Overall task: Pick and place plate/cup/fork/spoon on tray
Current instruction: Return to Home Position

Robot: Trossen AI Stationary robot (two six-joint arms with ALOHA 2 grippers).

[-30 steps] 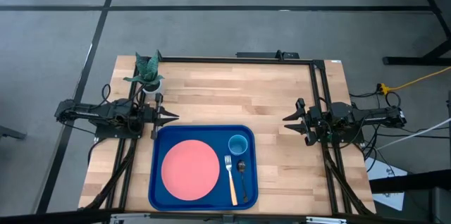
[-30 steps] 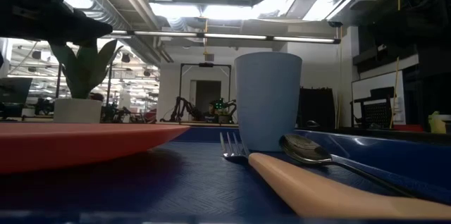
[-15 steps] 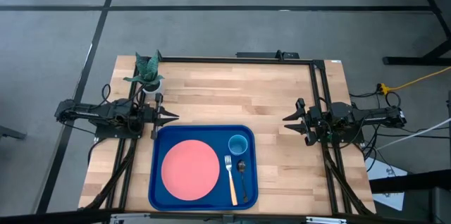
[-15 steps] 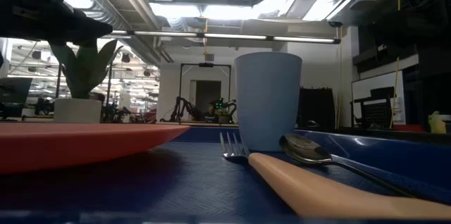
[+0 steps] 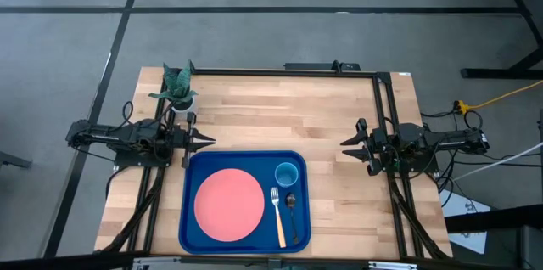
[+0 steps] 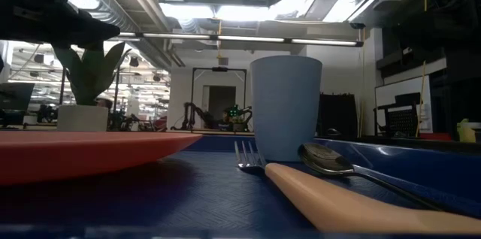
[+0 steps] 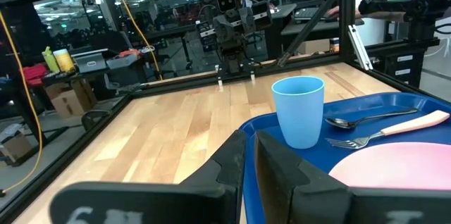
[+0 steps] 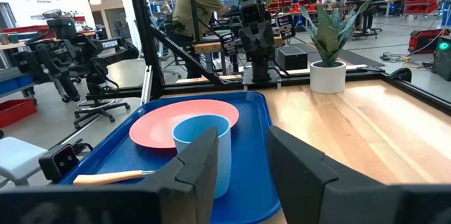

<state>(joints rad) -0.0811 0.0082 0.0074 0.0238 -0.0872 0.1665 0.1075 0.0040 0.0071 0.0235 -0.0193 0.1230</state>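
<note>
All four items sit on the large rectangular deep-blue plastic tray (image 5: 188,219) at the near edge of the wooden counter (image 5: 280,113). The flat round salmon-pink plate (image 5: 228,204) fills the tray's left part; the small round light-blue cup (image 5: 287,173) stands upright at the far right corner; the slim tan-handled fork (image 5: 277,211) lies just beside the thin dark spoon (image 5: 292,213), both btwn plate and right rim.

Your left gripper (image 5: 204,142) hangs just off the tray's far left corner, fingers nearly together w/ a slim gap, holding nothing. Your right gripper (image 5: 349,147) waits well apart to the right, fingers parted, empty.

Handling, as a judgement: the plate looks light, stiff, low-lying, so take it by the rim. The cup looks light and smooth-walled; pinch across the lip or wall, gently, or it could tip. Fork and spoon look thin, rigid, likely to slip; grip mid-handle, across the width.

A white pot w/ green plant (image 5: 179,92) stands beside the left arm.
</note>
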